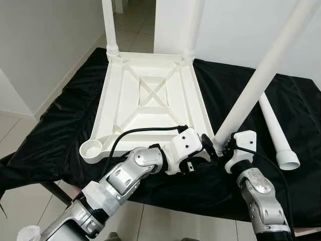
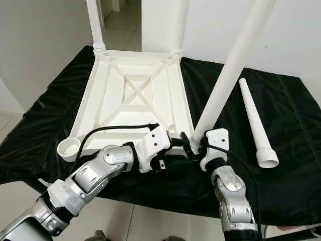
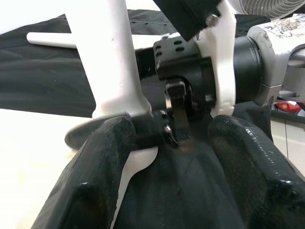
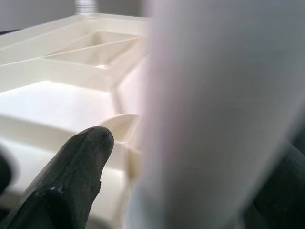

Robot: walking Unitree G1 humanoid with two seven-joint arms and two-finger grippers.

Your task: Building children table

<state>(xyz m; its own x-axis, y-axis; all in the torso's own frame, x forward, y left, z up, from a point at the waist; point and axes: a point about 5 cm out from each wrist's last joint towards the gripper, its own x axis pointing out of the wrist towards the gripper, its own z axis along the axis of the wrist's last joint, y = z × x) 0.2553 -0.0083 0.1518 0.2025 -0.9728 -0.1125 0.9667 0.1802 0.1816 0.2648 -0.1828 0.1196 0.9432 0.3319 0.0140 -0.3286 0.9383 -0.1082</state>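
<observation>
Black-draped tabletop (image 1: 60, 130). White plastic children's table, upside down (image 1: 150, 100), two legs upright at far corners. Third white tubular leg (image 1: 253, 90) tilted at near right corner socket; right gripper (image 1: 224, 146) open around its base. Left gripper (image 1: 209, 150) spread wide just beside. Loose white leg (image 1: 276, 135) lying right.

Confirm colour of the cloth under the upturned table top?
Plain black cloth, no pattern; clearest in the left eye view, beneath the white table top.
</observation>
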